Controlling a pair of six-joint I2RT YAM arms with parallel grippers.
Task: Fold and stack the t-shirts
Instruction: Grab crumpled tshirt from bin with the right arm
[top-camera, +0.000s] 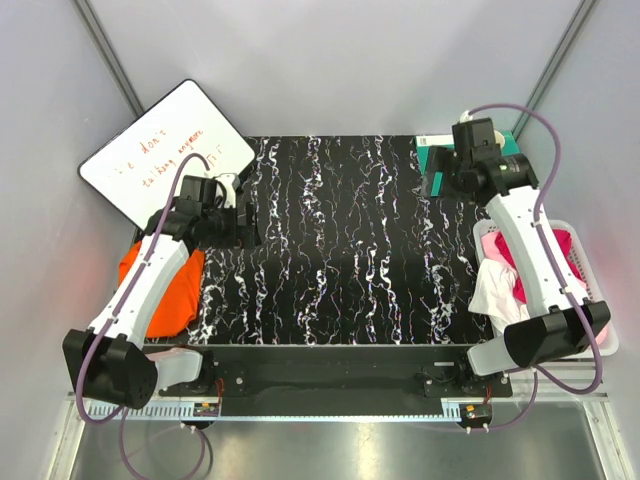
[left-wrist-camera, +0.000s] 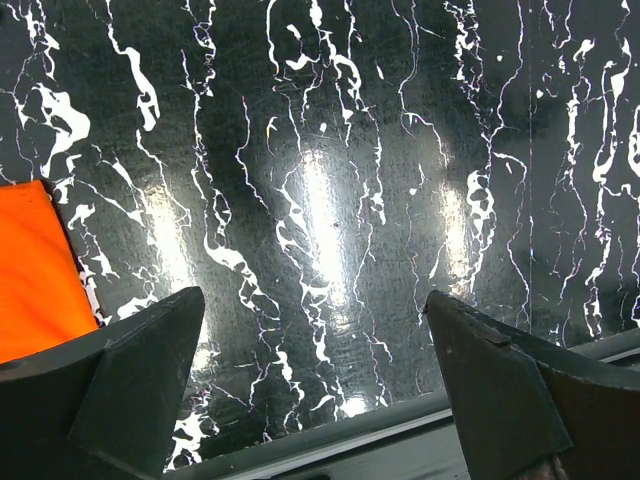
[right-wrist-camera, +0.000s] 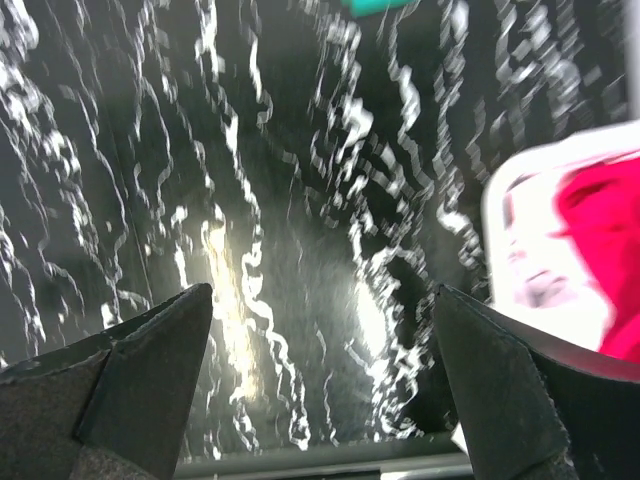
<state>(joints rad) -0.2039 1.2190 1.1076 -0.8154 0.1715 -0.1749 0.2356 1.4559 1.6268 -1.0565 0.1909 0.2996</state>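
A: Any text readable?

B: The only writing is red handwriting on the one whiteboard (top-camera: 165, 150), propped at back left. One word looks like "don't"; the rest is too small to read.

A: Shirt count?

B: One orange t-shirt (top-camera: 172, 292) lies at the left edge of the table (top-camera: 340, 250), partly under the left arm. One white basket (top-camera: 603, 310) at the right edge holds the magenta-red t-shirt (top-camera: 563, 243), pale pink cloth (top-camera: 492, 240) and white cloth (top-camera: 493, 295), which spills over the table-side rim. That's three colours in there; can't tell how many garments.

A: Grippers?

B: Two. Left gripper (left-wrist-camera: 315, 390) has its fingers spread wide with nothing between them, over the black white-veined top just beside the orange shirt. Right gripper (right-wrist-camera: 320, 385) is spread the same way and empty, over the table near the basket. It's next to one teal box (top-camera: 435, 152) at back right.
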